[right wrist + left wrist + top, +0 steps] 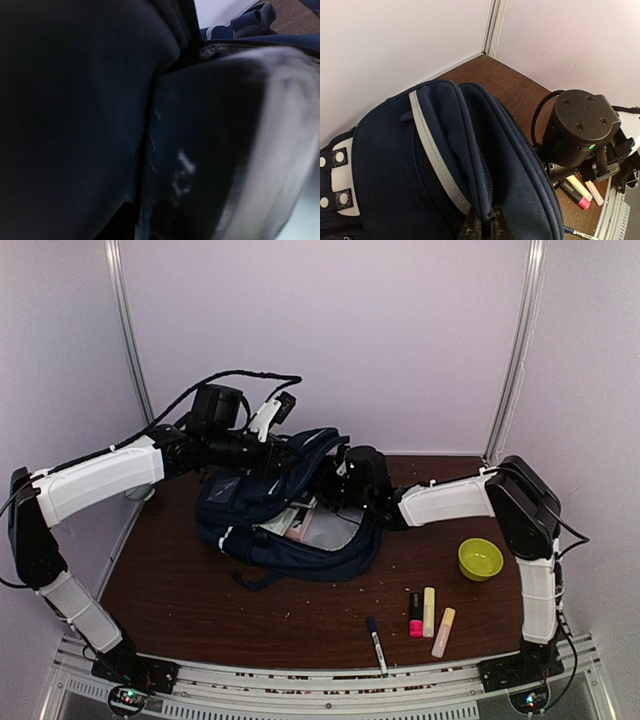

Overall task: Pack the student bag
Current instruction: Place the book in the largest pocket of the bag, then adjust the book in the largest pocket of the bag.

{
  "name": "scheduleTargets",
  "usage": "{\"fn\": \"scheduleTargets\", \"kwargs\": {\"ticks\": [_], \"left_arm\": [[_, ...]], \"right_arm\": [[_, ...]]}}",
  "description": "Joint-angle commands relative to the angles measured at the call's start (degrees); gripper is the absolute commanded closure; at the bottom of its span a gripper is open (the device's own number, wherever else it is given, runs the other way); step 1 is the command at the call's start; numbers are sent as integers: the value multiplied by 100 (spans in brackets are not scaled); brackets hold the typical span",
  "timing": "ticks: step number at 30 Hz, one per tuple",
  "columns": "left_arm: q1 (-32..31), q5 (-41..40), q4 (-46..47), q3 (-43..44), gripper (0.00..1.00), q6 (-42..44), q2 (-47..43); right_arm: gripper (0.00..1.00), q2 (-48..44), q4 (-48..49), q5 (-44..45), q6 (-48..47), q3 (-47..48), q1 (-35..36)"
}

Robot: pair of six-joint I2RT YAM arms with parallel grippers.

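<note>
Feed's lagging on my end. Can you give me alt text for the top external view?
The student bag lies open on the table, with the left gripper gripping its top edge and the right gripper at its open mouth. At front right lie a lime-green bowl, a marker and three highlighters, not yet packed.

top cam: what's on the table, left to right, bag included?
student bag → white marker with dark cap → pink highlighter → yellow highlighter → peach highlighter → green bowl
</note>
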Motion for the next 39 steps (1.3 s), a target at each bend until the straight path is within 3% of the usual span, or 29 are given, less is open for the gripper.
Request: {"fn": "scheduleTargets", "kwargs": {"ticks": [1,5,10,14,16,20,25,32,39], "left_arm": [[-251,-76,1589,551,100,245,-449],[-251,-216,1936,256,100,286,-587],[-244,-478,1636,314,100,385,-523],[-242,-543,1734,225,100,449,-556],[-242,-526,1693,277,100,460,-525],[-242,-507,1751,244,100,413,-537],[-242,-524,1709,164,100,413,-591],[-242,-549,1751,17,100,409,-628],[-242,-525,1799,1,100,215,-542]], "right_arm": [[52,-562,-482,351,-941,-172,20],[41,-1139,-801,379,-1429,-596,-43],[24,-1886,-1447,294,-2114,-963,-72],[17,-2327,-1671,439,-2250,-1317,-96],[21,-2335,-1594,403,-2149,-1458,-121],[38,-2000,-1294,119,-1807,-1457,-180],[50,-1862,-1058,285,-1558,-1577,-196],[52,-1728,-1115,435,-1671,-1817,-225],[72,-900,-1155,-49,-1643,-800,-211]]}}
